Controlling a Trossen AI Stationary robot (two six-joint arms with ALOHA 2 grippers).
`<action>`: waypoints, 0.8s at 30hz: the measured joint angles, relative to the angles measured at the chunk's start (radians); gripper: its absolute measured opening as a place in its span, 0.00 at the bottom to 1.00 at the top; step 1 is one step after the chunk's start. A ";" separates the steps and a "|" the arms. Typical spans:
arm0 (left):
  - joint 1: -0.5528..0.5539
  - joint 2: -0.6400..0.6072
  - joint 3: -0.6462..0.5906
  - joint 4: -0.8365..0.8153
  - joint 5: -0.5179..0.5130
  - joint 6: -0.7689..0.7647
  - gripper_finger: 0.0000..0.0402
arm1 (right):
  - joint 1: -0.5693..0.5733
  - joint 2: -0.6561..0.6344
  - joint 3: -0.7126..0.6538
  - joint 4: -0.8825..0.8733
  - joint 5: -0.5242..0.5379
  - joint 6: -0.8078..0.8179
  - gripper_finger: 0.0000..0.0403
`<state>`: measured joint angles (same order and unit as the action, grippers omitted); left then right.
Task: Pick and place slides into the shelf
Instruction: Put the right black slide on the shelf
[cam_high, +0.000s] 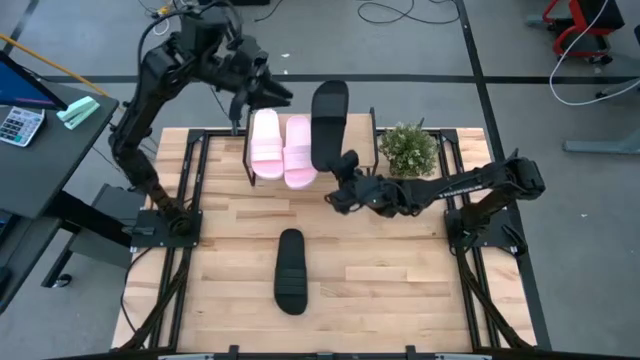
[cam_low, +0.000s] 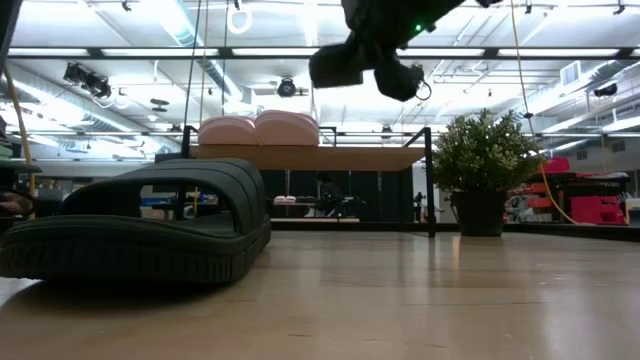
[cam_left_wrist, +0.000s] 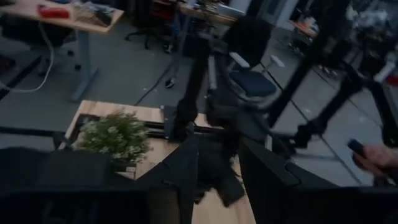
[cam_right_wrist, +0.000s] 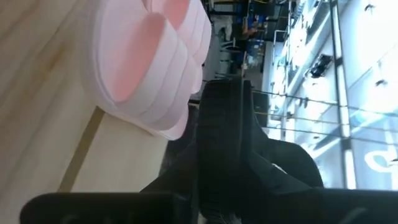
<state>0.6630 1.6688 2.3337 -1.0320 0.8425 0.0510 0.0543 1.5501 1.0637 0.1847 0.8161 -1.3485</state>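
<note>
1. I see the right gripper (cam_high: 343, 172) reaching across the slatted wooden surface (cam_high: 400, 290) toward the low shelf with a light wood plank top and thin black metal legs (cam_high: 362, 138), at the far edge of the surface.
2. Its jaws are closed on the heel end of a black open-toe slide sandal (cam_high: 328, 124); the right wrist view shows the ribbed black sole (cam_right_wrist: 222, 155) clamped edge-on between the fingers.
3. That black sandal lies over the shelf, its toe end reaching past the shelf's far edge, just beside the two pale pink slide sandals (cam_high: 282, 147).
4. The pink pair sits side by side on the shelf top, straps up in the low view (cam_low: 258, 129).
5. The second black slide sandal (cam_high: 290, 270) lies alone near the middle of the surface, well apart from the shelf.
6. A small green potted plant (cam_high: 408, 148) stands just beside the shelf's right end.
7. The left gripper (cam_high: 250, 92) hangs above the shelf's far left corner; its jaws are partly open and hold nothing.
</note>
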 joint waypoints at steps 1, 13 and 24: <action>-0.011 -0.009 0.000 -0.019 0.000 0.038 0.29 | -0.015 0.000 0.000 -0.007 -0.019 0.023 0.18; -0.149 -0.044 0.000 -0.134 -0.057 0.281 0.25 | -0.117 0.000 0.000 -0.167 -0.132 0.182 0.18; -0.270 -0.042 -0.001 -0.309 -0.246 0.320 0.19 | -0.133 0.000 0.001 -0.172 -0.190 0.229 0.17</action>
<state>0.3934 1.6268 2.3325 -1.3409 0.5964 0.3705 -0.0786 1.5497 1.0645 0.0128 0.6262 -1.1190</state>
